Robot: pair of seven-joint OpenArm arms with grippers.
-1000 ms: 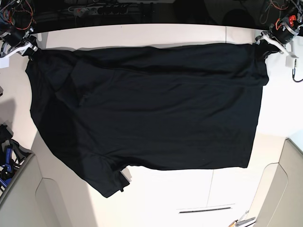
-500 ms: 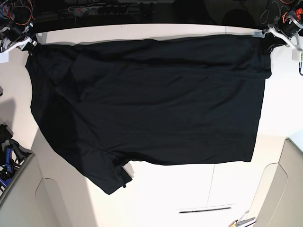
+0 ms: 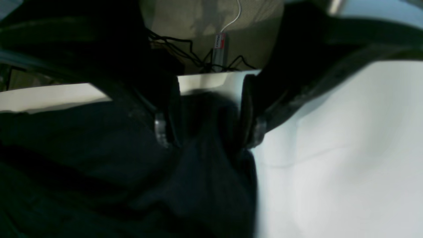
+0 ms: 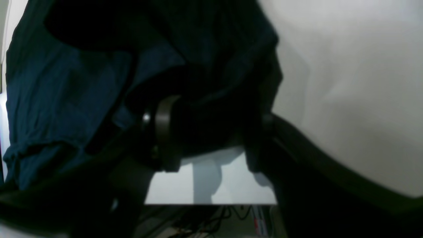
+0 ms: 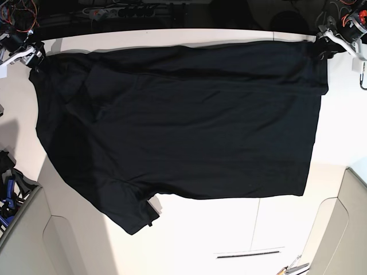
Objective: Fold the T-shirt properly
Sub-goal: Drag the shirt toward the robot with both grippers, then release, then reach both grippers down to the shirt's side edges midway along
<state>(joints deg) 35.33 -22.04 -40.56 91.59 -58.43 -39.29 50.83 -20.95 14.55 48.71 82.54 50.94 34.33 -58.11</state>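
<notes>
The black T-shirt point(image 5: 183, 120) lies spread flat on the white table point(image 5: 200, 240), one sleeve pointing to the near left point(image 5: 135, 217). My left gripper point(image 5: 324, 48) is opening at the shirt's far right corner. In the left wrist view, cloth point(image 3: 198, 172) is bunched between the fingers of this gripper point(image 3: 208, 132). My right gripper point(image 5: 35, 57) is opening at the far left corner. In the right wrist view, dark cloth point(image 4: 66, 92) fills the gap in this gripper point(image 4: 211, 138). Both corners sit near the table's far edge.
A power strip and cables point(image 5: 114, 10) lie beyond the far edge. Beige panels stand at the near left point(image 5: 23, 240) and near right point(image 5: 344, 229). Blue-and-black tools point(image 5: 8, 195) sit at the left edge. A dark slot point(image 5: 249, 254) marks the table's front.
Both grippers have moved toward the table's far edge, pulling the shirt's far hem with them. The whole shirt has slid a little away from the front.
</notes>
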